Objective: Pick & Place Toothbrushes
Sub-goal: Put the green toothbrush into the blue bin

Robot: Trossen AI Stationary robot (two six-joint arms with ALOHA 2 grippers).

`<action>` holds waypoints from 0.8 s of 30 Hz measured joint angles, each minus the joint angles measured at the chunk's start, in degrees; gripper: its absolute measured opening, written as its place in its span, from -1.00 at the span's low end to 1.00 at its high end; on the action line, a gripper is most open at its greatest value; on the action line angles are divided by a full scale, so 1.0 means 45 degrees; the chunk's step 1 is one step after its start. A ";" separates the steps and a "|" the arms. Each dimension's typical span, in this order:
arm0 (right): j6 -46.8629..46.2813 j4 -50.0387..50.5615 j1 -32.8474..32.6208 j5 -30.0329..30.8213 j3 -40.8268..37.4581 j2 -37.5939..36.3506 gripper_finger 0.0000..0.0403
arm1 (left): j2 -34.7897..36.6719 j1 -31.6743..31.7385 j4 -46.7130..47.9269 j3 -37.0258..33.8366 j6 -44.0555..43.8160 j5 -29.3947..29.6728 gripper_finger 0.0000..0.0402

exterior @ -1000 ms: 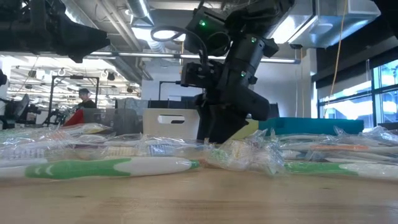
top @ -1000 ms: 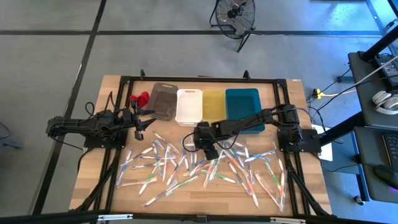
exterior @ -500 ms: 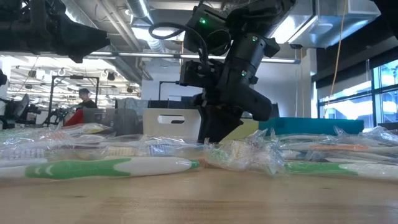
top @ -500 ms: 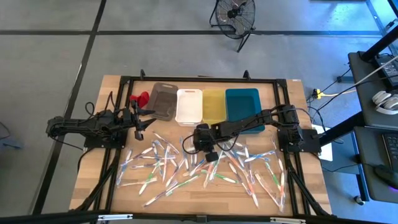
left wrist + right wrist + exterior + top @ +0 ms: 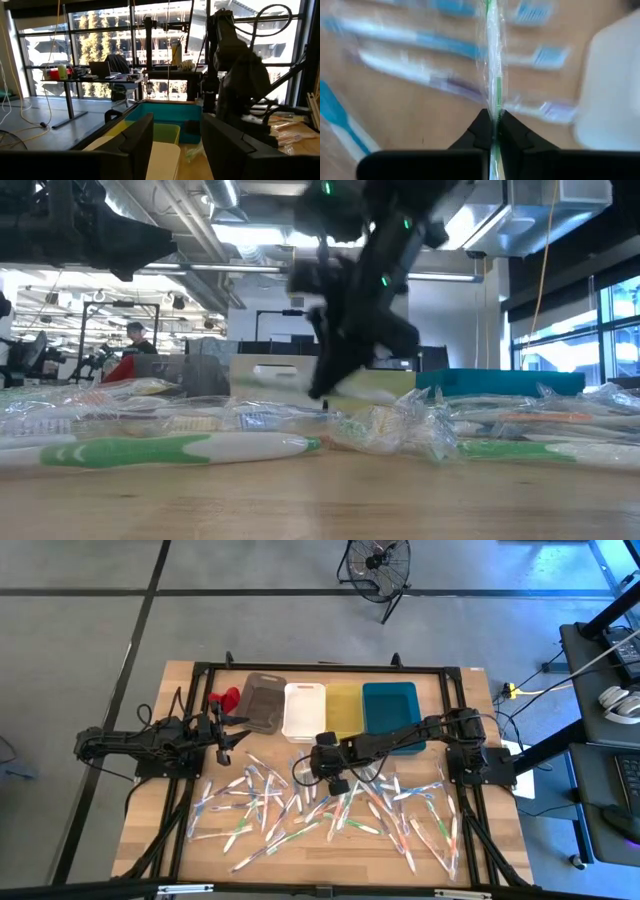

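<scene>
Many wrapped toothbrushes (image 5: 330, 808) lie scattered flat over the near half of the wooden table. My right gripper (image 5: 324, 768) hangs just above the far edge of this pile, in front of the white bin (image 5: 304, 710), and is shut on one green-and-white toothbrush (image 5: 492, 60). It is blurred in the low view (image 5: 322, 385). My left gripper (image 5: 175, 147) waits open at the table's left, level and holding nothing, beside the grey bin (image 5: 265, 702). My right gripper pinches the clear-wrapped green-and-white toothbrush between its two fingertips (image 5: 481, 125), on the shaft (image 5: 494, 107). The fingers slant down from the table's right and the brush lies level across them. The brush reaches out past the fingertips over the other brushes below; which end is held stays hidden.
Grey, white, yellow (image 5: 343, 708) and teal (image 5: 390, 710) bins stand in a row at the table's far edge. A small red object (image 5: 225, 698) lies left of the grey bin. A black frame (image 5: 320, 667) rims the table. A person shows far off in the room (image 5: 132, 340).
My right gripper has shut its fingers in the pile, then risen and drawn a little toward the far edge and the white bin, tipping as it went. The green-and-white toothbrush has come up with it.
</scene>
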State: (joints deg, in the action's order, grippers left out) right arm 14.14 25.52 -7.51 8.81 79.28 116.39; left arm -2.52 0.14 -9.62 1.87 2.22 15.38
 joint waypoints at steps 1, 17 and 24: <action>0.0002 0.0345 -0.0110 0.0255 0.0288 -0.0012 -0.93 | 0.0000 0.0000 0.0004 0.0000 0.0003 0.0000 -0.22; -0.6300 1.0253 -0.1444 0.4892 0.6099 -0.0037 -0.93 | 0.0000 0.0000 0.0090 0.0000 0.0000 0.0000 -0.22; -0.9561 1.4376 -0.1339 0.6040 0.7582 -0.0055 -0.93 | 0.0000 0.0000 0.0090 0.0000 0.0000 -0.0003 -0.22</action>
State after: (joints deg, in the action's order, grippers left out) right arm -28.88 90.22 -13.54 36.00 113.40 116.14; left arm -2.52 0.14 -9.21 1.87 2.22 15.36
